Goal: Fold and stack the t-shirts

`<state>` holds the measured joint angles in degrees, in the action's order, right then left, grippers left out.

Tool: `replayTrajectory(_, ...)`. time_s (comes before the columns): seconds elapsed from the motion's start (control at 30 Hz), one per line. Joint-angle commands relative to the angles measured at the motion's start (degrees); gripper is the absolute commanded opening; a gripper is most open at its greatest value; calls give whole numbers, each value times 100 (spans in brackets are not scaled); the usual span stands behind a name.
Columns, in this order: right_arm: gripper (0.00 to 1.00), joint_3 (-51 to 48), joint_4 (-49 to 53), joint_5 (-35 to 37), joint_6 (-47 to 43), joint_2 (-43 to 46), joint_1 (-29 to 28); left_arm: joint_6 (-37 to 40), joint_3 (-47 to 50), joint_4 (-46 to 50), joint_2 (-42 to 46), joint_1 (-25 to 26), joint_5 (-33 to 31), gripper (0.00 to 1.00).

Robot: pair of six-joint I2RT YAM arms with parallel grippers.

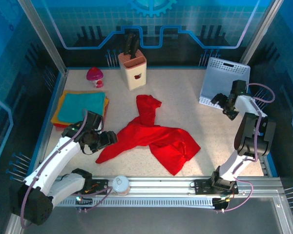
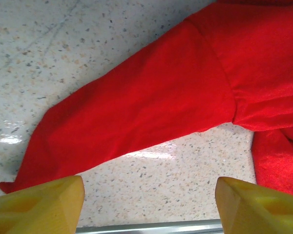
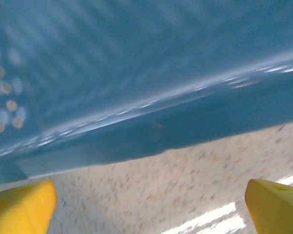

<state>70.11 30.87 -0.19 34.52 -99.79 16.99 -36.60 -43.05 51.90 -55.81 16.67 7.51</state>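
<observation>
Evidently, folded teal, orange and yellow cloth t-shirts [image 1: 81,108] sit stacked at nine o'clock, the crumpled red t-shirt [image 1: 156,139] awaits folding, with left fingers [image 2: 39,204] and right fingers [image 3: 19,207] wide.

Top external: high behind the arm bases, looking down on the whole table [image 1: 185,92].
Left wrist: close above the tabletop, facing the red t-shirt [image 2: 161,97] sleeve; shared area at 3 o'clock.
Right wrist: very close to the basket [image 3: 136,73] wall; shared area at 2 o'clock.

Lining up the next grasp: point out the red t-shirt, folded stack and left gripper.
red t-shirt [image 1: 158,139], top view, its body
folded stack [image 1: 82,107], top view, teal top layer
left gripper [image 1: 112,138], top view, between fingertips
</observation>
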Motion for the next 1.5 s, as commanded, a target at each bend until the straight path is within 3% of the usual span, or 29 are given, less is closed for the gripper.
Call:
replayTrajectory(0.0, 100, 248, 220, 78, 90, 38, 295, -229, 177, -362, -50, 49, 289, 73)
replayTrajectory(0.1, 100, 187, 287, -81, 66, 222, 235, -251, 277, -549, -268, 115, 307, 73)
replayTrajectory(0.27, 100, -354, 513, -237, -151, 849, -379, -231, 323, -796, -665, 252, 242, 73)
replayTrajectory(0.47, 97, -1621, 447, -522, -466, 2170, -1639, -118, 193, -1276, -1318, 534, 205, 77)
replayTrajectory(0.6, 93, -2226, 325, -598, -670, 2697, -2809, -21, -54, -1540, -2128, 869, 70, 79)
replayTrajectory(0.8, 78, -2605, 530, 118, -846, 2776, -4076, -73, -259, -1842, -2831, 1254, -194, 73)
replayTrajectory(0.87, 72, -2633, 592, 262, -904, 2810, -4411, -77, -284, -1868, -2932, 1269, -196, 70)
replayTrajectory(0.97, 69, -2711, 639, 593, -899, 2885, -4901, -7, -301, -1824, -3039, 1266, -351, 64)
replayTrajectory(1.07, 64, -2783, 642, 819, -901, 2890, -5183, 94, -320, -1708, -3102, 1269, -577, 53)
replayTrajectory(1.1, 61, -2813, 639, 848, -890, 2865, -5217, 116, -328, -1668, -3118, 1259, -662, 45)
replayTrajectory(1.2, 48, -2861, 626, 967, -853, 2775, -5250, 177, -410, -1588, -3104, 1188, -810, 26)
replayTrajectory(1.3, 28, -2836, 657, 1130, -821, 2856, -5250, 297, -619, -1407, -3039, 1090, -797, 8)
replayTrajectory(1.37, 19, -2836, 663, 1291, -815, 2962, -5243, 385, -728, -1280, -2936, 985, -788, 0)
replayTrajectory(1.47, 8, -2695, 813, 1617, -747, 3079, -5158, 571, -949, -947, -2727, 779, -755, 0)
